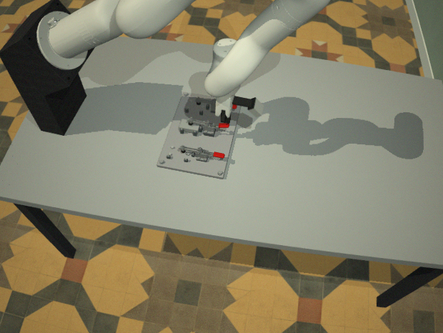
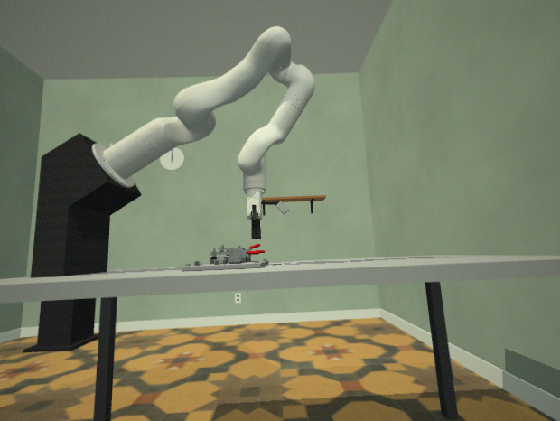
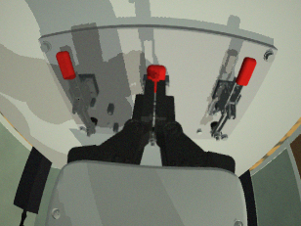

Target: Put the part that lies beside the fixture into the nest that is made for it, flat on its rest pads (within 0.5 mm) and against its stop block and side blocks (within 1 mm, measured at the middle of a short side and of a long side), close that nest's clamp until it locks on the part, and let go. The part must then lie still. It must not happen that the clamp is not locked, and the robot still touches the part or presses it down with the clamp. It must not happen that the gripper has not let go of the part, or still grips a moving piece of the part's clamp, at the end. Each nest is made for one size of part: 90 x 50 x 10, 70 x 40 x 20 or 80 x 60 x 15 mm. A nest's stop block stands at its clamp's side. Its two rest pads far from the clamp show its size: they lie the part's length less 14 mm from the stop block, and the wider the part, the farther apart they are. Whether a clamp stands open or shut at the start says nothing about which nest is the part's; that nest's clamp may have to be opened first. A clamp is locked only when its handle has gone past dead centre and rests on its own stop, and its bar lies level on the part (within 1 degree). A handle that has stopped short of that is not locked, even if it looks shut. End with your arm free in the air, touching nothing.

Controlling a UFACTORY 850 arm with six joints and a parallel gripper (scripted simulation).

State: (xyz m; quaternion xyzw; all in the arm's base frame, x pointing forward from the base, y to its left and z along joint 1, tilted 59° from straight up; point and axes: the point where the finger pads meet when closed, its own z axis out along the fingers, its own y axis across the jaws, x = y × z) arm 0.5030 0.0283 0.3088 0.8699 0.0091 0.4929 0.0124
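The grey fixture plate [image 1: 200, 168] [image 2: 199, 267] [image 3: 189, 46] lies on the table and carries three nests in a row, each with a red-handled clamp. The front clamp handle [image 1: 218, 154] [image 3: 245, 69] lies flat. The middle clamp handle [image 1: 224, 125] [image 3: 154, 72] points towards the wrist camera. The back clamp handle [image 1: 234, 106] [image 3: 65, 65] is partly hidden by the arm. The grey part lies in the middle nest. My gripper [image 1: 224, 116] [image 2: 256, 233] [image 3: 154, 92] is shut and empty, pointing down a little above the middle clamp handle.
The grey table [image 1: 322, 200] [image 2: 361, 265] holds only the fixture and the part. The black robot pedestal [image 1: 39, 82] [image 2: 68, 212] stands at the table's far left corner. A wooden wall shelf [image 2: 294, 198] hangs behind.
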